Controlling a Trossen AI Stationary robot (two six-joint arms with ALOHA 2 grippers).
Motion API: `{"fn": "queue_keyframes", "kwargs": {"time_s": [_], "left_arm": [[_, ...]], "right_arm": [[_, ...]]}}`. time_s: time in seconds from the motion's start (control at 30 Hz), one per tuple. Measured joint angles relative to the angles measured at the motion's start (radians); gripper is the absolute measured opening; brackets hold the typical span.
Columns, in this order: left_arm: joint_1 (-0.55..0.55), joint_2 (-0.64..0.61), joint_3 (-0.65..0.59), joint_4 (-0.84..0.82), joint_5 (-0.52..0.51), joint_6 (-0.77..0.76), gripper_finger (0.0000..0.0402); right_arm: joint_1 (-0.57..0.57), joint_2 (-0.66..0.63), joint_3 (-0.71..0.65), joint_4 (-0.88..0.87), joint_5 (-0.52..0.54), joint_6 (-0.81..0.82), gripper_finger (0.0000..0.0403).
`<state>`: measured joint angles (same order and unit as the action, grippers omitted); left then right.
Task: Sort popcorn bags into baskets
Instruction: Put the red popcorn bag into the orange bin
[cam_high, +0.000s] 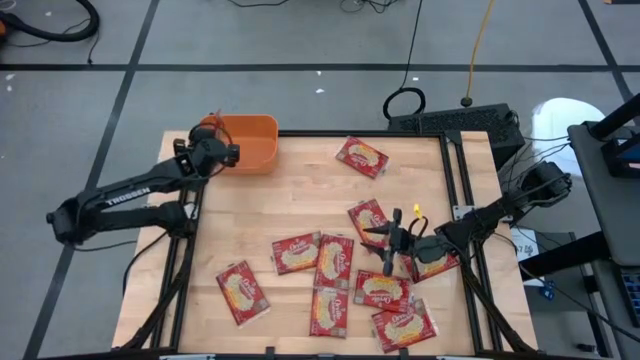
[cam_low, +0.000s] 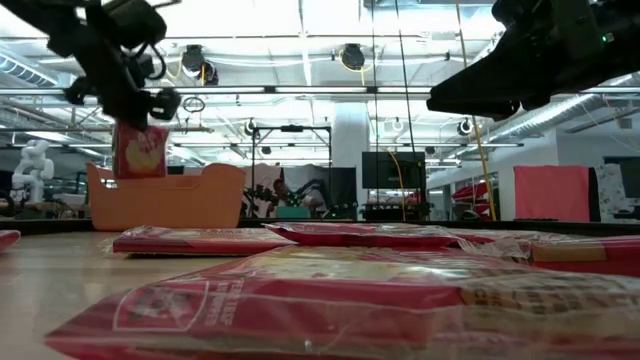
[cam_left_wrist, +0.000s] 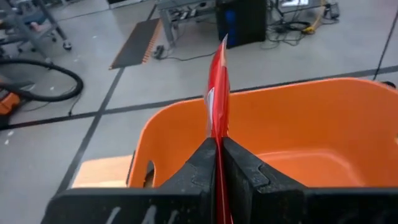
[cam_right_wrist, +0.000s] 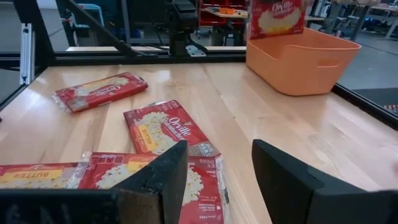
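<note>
Currently I see the left gripper (cam_left_wrist: 219, 163) clamped on one popcorn bag (cam_left_wrist: 217, 87), holding it by its upper edge over the near-left part of the orange basket (cam_high: 250, 140). From the low view the bag (cam_low: 140, 152) hangs above the basket rim (cam_low: 165, 200), not resting inside. My right gripper (cam_high: 392, 240) hovers low over the cluster of popcorn bags well away from the basket, fingers (cam_right_wrist: 155, 180) apart and holding nothing, with a bag (cam_right_wrist: 168, 132) directly ahead of them. One more bag (cam_high: 361, 156) lies alone on the wooden table (cam_high: 300, 200) well to the right of the basket; the remaining bags (cam_high: 330, 270) lie flat around the right gripper.
</note>
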<state>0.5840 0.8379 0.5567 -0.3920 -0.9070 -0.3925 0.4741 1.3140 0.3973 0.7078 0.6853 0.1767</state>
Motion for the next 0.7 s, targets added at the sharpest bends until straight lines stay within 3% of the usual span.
{"fn": "queue_keyframes", "kwargs": {"time_s": [0.4, 0.7], "left_arm": [[0.172, 0.0, -0.141, 0.196, 0.069, 0.077, 0.0026], [0.19, 0.0, -0.143, 0.337, 0.152, 0.192, 0.0006]], "right_arm": [[-0.049, 0.0, 0.0, 0.007, 0.002, -0.008, 0.0171], [-0.076, 0.0, 0.0, 0.036, -0.002, -0.032, 0.0171]]}}
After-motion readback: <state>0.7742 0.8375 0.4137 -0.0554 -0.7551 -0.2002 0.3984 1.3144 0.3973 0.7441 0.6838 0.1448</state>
